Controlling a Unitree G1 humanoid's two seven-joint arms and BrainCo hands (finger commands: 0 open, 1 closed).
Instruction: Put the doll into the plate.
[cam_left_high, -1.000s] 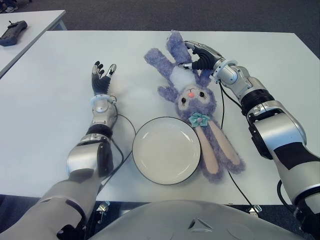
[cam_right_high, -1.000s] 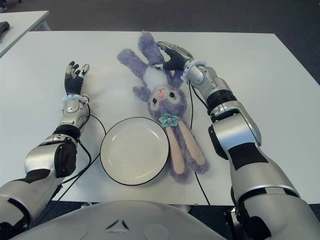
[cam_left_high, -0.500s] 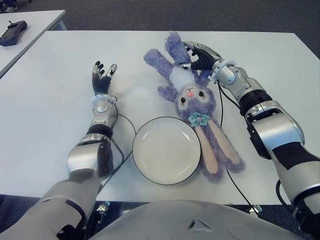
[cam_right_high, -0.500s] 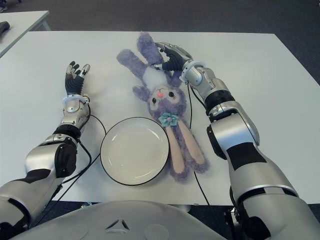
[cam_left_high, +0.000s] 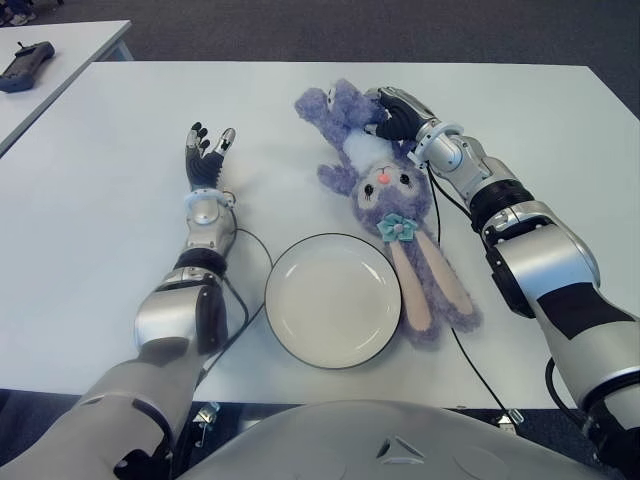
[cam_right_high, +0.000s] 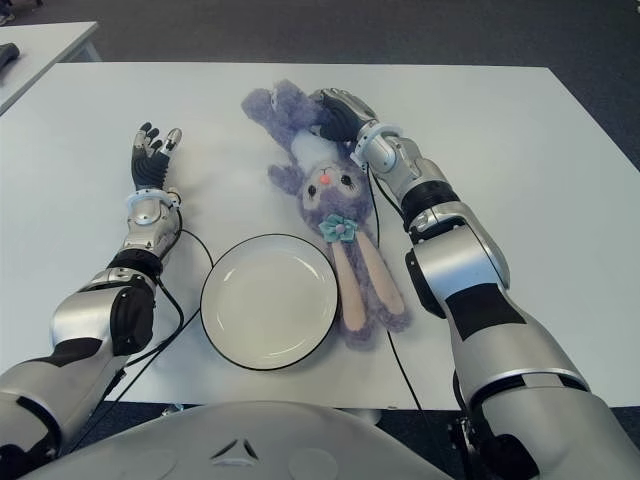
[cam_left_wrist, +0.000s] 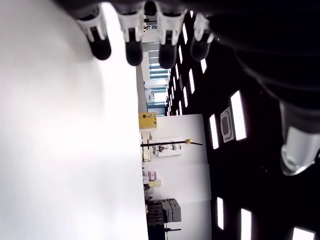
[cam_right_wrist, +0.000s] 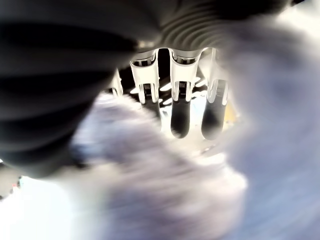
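Observation:
A purple plush bunny doll (cam_left_high: 385, 185) lies on the white table (cam_left_high: 90, 210), its long ears (cam_left_high: 430, 290) stretched toward me beside the plate's right side. The white plate (cam_left_high: 330, 300) with a dark rim sits near the front edge, holding nothing. My right hand (cam_left_high: 393, 113) is curled around the doll's body at its far end. In the right wrist view its fingers (cam_right_wrist: 180, 105) are sunk in purple fur (cam_right_wrist: 165, 200). My left hand (cam_left_high: 205, 150) shows open to the left of the doll, and its fingertips (cam_left_wrist: 132, 47) are spread over the table.
A black handheld device (cam_left_high: 25, 65) lies on a second table at the far left. Thin black cables (cam_left_high: 252, 250) run from both wrists across the table, one curving by the plate's left rim. Dark floor lies beyond the table's far edge.
My right hand has closed tighter on the doll. Its legs, spread before, are now bunched together, and its ears have slid slightly away from me. The left arm has not moved.

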